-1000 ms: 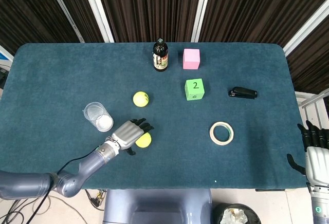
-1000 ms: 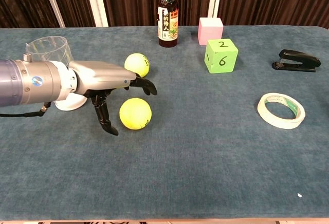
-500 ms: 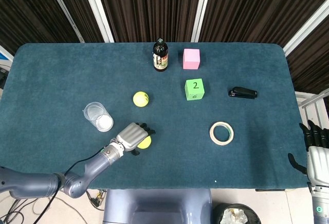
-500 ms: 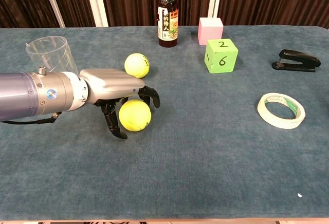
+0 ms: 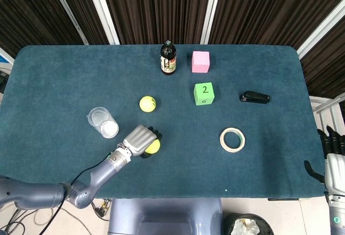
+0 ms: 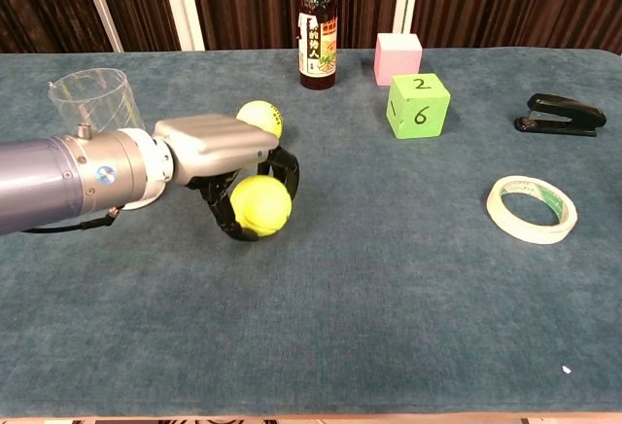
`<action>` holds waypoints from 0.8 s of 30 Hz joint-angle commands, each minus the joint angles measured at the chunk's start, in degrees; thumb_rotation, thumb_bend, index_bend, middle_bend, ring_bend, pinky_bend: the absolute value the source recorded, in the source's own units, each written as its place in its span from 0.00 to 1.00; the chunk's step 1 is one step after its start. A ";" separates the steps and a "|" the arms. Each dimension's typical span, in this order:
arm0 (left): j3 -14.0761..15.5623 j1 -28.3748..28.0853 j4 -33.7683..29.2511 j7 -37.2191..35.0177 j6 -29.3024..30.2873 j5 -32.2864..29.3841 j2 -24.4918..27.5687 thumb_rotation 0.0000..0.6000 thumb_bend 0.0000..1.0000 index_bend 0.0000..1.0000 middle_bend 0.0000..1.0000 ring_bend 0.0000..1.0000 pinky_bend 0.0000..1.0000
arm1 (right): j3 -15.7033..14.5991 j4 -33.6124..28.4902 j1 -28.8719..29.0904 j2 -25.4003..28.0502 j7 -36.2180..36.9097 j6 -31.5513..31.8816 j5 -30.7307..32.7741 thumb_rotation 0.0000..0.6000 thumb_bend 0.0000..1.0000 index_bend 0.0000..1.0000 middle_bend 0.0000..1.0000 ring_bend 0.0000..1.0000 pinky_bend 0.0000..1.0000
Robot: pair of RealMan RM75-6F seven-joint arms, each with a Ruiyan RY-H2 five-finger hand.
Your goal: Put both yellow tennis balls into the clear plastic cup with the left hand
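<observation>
Left hand [image 6: 225,157] now wrapped around the near tennis ball [image 6: 260,204], fingers [image 6: 222,218] curled under and behind it; half a second earlier they only straddled it, a second ago they were spread wide above. Ball looks slightly raised off the table [image 6: 389,298], though contact cannot be ruled out. Judgement: grasp made, lift and carry come next.

Clear plastic cup [image 6: 96,102] stands upright at about 10 o'clock from the hand, empty as far as visible, unmoved. Second tennis ball [image 5: 147,103] lies on the cloth at 12 o'clock, just beyond the hand, untouched.

Right hand [image 5: 334,154] hangs off the table's right edge, holding nothing; its fingers are mostly spread.

Further off: tape roll [image 6: 532,208], stapler [image 6: 560,114], green die [image 6: 419,106], pink cube [image 6: 398,58], sauce bottle [image 6: 318,29].
</observation>
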 commanded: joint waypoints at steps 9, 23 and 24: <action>-5.76 0.97 -12.46 -0.23 7.22 4.91 11.49 1.00 0.32 0.39 0.47 0.33 0.52 | 0.15 -0.30 -0.06 -0.22 -0.49 0.11 0.37 1.00 0.35 0.11 0.03 0.06 0.01; -7.35 8.17 -21.66 -6.63 12.12 8.16 31.53 1.00 0.31 0.39 0.47 0.33 0.52 | -0.06 -0.11 0.35 -1.30 -2.43 -0.64 0.89 1.00 0.35 0.11 0.03 0.06 0.01; -7.35 8.82 -21.61 -7.74 12.33 8.14 32.65 1.00 0.31 0.39 0.47 0.33 0.52 | -0.08 -0.11 0.38 -1.36 -2.53 -0.70 0.89 1.00 0.35 0.11 0.03 0.06 0.01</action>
